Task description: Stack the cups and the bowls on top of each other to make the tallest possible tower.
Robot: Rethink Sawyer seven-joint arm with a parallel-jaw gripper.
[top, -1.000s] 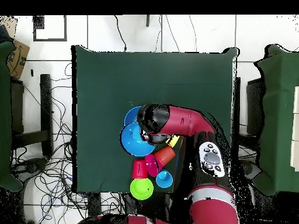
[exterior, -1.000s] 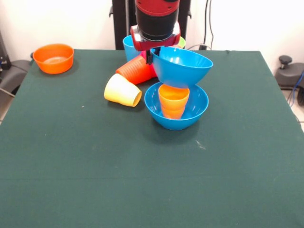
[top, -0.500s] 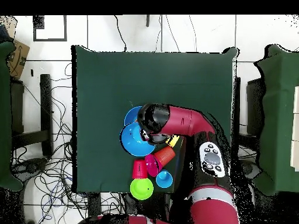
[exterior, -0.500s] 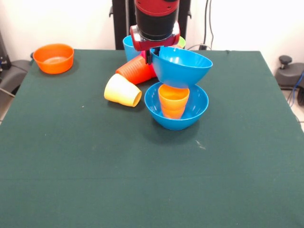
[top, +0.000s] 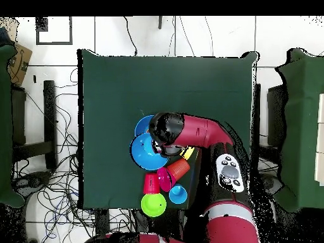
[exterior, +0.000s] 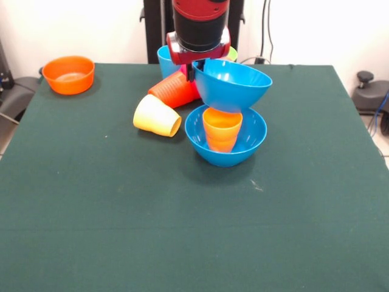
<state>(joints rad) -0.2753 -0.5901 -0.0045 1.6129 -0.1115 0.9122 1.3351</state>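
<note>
Two big blue bowls: one sits on the cloth [exterior: 226, 152], the other [exterior: 232, 85] hangs above it. Add an orange bowl [exterior: 68, 74] off in the corner, a lime-green one [top: 153, 204] and what looks like a pink one [top: 166, 178], though the arm half hides it; five bowls, I think. Cups: a yellow-orange cup [exterior: 222, 128], a pale yellow cup [exterior: 157, 115], an orange cup [exterior: 175, 89], a light blue cup [exterior: 165, 61], a red cup [top: 150, 183]. Five cups.

glossy plastic bowls [exterior: 225, 143], matt cloth table [exterior: 121, 201]
</note>
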